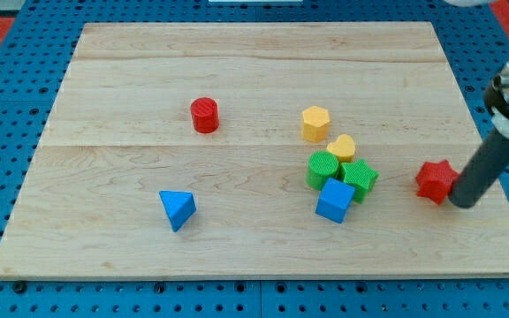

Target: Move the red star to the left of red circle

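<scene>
- Wooden board [237, 71]: pale planks, fills most of the view, resting on a blue pegboard surface [25, 177].
- Dark rod enters from the view's upper right, slanting down; the tip [460, 201] sits on the board touching, or just beside, the right side of the red star [435, 181]. No claw on this arm, so no open or closed state to record.
- Red star: near the board's right edge, well apart from the red circle [205, 115], which stands left of centre.
- Central cluster, packed close: blue cube [335, 200], green cylinder [322, 169], green star [359, 177], yellow heart [342, 147], yellow hexagon [315, 123] just above.
- Blue triangle [178, 208]: alone, lower left.
</scene>
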You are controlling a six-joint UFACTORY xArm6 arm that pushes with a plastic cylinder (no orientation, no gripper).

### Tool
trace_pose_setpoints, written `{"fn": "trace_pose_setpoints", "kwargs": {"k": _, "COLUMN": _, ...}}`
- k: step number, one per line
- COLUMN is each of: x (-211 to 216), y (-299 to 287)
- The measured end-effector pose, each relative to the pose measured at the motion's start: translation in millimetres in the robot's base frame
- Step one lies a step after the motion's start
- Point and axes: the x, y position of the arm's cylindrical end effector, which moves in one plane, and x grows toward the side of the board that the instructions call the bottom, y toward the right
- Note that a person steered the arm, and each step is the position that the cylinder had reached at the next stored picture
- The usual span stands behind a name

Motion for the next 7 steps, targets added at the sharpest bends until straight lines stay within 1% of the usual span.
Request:
{"fn": "trace_pose_setpoints", "kwargs": {"k": 1, "x": -36, "y": -50}}
{"fn": "trace_pose_setpoints", "kwargs": {"k": 2, "x": -49, "y": -58}}
{"fn": "trace_pose_setpoints", "kwargs": {"k": 3, "x": -43, "y": -51}}
{"fn": "trace_pose_setpoints", "kwargs": {"k": 4, "x": -73, "y": -86}}
{"fn": "trace_pose_setpoints", "kwargs": {"k": 5, "x": -116, "y": -113}}
{"fn": "trace_pose_setpoints", "kwargs": {"k": 7, "x": -168, "y": -161}}
